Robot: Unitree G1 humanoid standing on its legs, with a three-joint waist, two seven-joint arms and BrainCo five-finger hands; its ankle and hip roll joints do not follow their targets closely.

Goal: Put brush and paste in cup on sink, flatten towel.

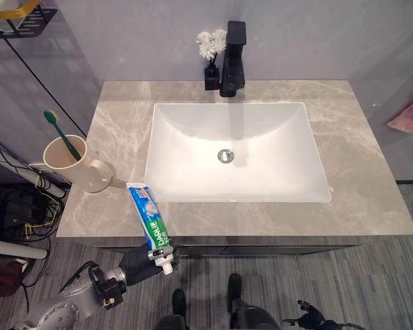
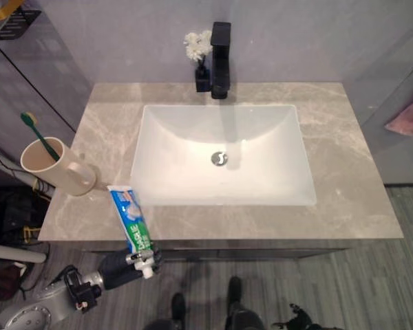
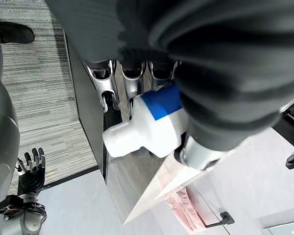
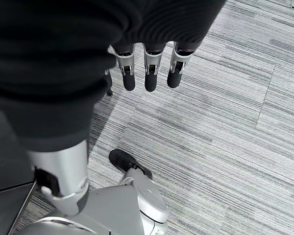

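In front of the countertop [image 1: 372,199], left hand [image 1: 139,264] fingers [image 3: 108,95] apparently grasp the toothpaste [image 1: 149,221]; right hand [image 4: 147,58] hangs relaxed.

Bright, even light; the faucet [image 1: 233,58] throws a soft shadow into the glaring white basin [image 1: 186,172].

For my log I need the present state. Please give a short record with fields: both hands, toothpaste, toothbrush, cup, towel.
left hand: shut on the toothpaste's capped end, just in front of the counter's front edge
right hand: fingers relaxed, holding nothing, above the floor
blue and green toothpaste tube: other end lies over the grey marble counter
green toothbrush: stands in the cup
cream cup: on the counter's left side
pink towel: right of the counter
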